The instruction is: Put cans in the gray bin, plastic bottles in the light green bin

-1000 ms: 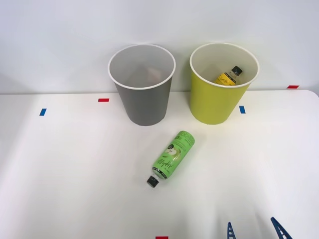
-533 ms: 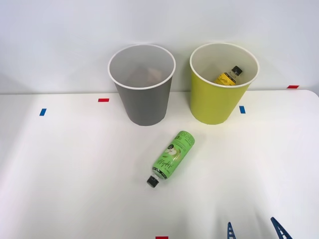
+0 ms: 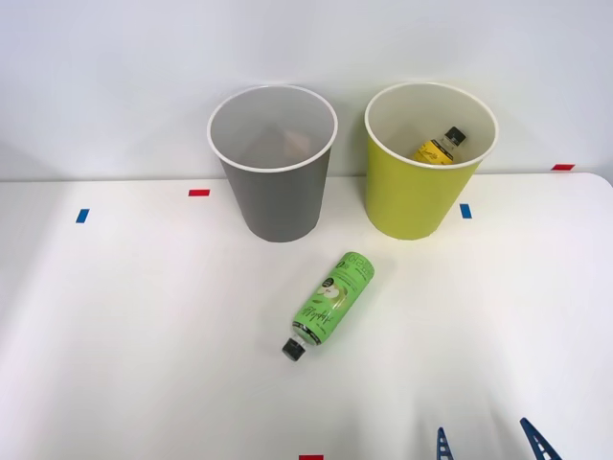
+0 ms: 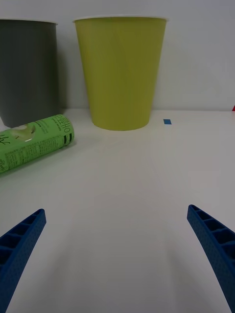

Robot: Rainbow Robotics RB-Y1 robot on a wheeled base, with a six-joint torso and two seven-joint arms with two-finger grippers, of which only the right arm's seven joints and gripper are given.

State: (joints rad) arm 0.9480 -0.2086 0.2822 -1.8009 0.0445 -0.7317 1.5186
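A green-labelled plastic bottle point(image 3: 329, 305) point(image 4: 33, 142) with a black cap lies on its side on the white table, in front of the two bins. The gray bin point(image 3: 275, 163) point(image 4: 27, 68) stands at the back, with something pale and indistinct inside it. To its right stands the light green bin point(image 3: 426, 158) point(image 4: 120, 71), holding a yellow-labelled bottle point(image 3: 439, 147). My right gripper point(image 3: 489, 443) point(image 4: 116, 244) is open near the table's front edge, right of the lying bottle and well short of it, with nothing between its blue fingers.
Small red tape marks point(image 3: 198, 193) and blue tape marks point(image 3: 465, 211) dot the white table point(image 3: 144, 326). A pale wall rises right behind the bins. Another red mark point(image 3: 310, 457) sits at the front edge.
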